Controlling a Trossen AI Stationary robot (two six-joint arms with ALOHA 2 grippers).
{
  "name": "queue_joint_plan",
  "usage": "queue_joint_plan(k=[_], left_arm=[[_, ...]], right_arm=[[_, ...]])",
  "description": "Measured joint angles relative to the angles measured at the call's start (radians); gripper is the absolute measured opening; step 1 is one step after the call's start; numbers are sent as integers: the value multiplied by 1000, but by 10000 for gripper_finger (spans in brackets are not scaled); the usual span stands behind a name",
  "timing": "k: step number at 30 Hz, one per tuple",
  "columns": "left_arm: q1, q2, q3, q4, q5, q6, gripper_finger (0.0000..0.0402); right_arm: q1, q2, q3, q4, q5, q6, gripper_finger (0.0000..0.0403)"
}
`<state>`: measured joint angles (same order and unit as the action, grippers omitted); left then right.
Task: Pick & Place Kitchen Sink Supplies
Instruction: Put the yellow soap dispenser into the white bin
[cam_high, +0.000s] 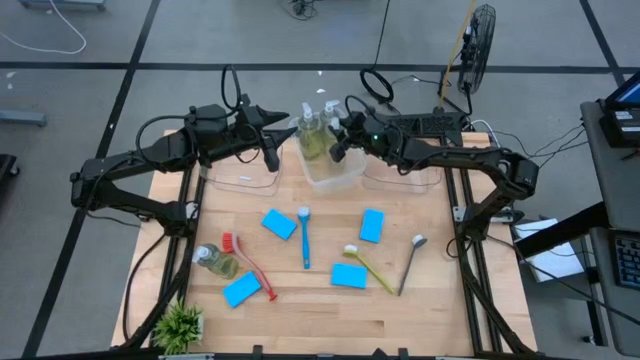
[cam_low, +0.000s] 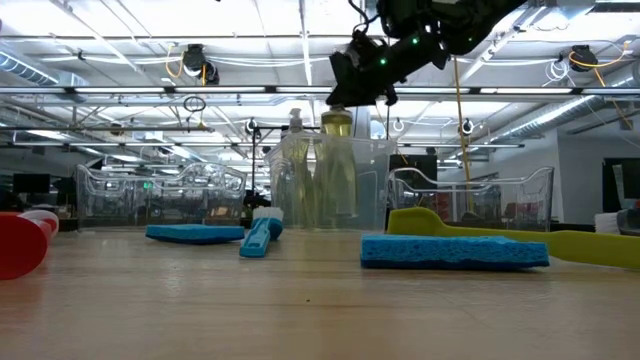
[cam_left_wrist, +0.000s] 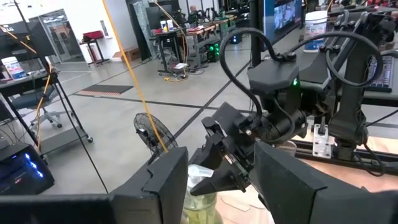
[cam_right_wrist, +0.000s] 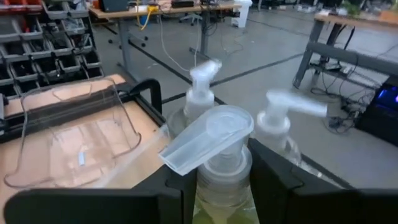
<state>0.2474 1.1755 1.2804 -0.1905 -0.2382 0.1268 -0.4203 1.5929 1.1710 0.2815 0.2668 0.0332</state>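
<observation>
Right gripper (cam_right_wrist: 217, 186) clamped on the neck of a soap bottle (cam_right_wrist: 217, 149), held over the centre bin (cam_high: 335, 165) at the table's far edge, beside two bottles standing inside (pump heads visible in the right wrist view). Left gripper (cam_high: 272, 150) hovers nearby over the left bin (cam_high: 235, 178), fingers parted and apparently empty. Fourth bottle (cam_high: 215, 260), sponges and brushes lie on the table (cam_high: 300, 310).
</observation>
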Motion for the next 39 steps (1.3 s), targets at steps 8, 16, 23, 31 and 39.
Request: queue_joint_plan(k=[8, 16, 23, 31, 39], left_arm=[[0, 0, 0, 0, 0, 0, 187], [0, 0, 0, 0, 0, 0, 187], [0, 0, 0, 0, 0, 0, 187], [0, 0, 0, 0, 0, 27, 186], [-7, -23, 0, 9, -2, 50, 186]], right_arm=[[-6, 1, -87, 126, 0, 8, 102], [-19, -1, -139, 159, -5, 35, 118], [-19, -1, -151, 188, -2, -5, 164], [-10, -28, -153, 176, -1, -62, 218], [21, -182, -152, -129, -1, -113, 275]])
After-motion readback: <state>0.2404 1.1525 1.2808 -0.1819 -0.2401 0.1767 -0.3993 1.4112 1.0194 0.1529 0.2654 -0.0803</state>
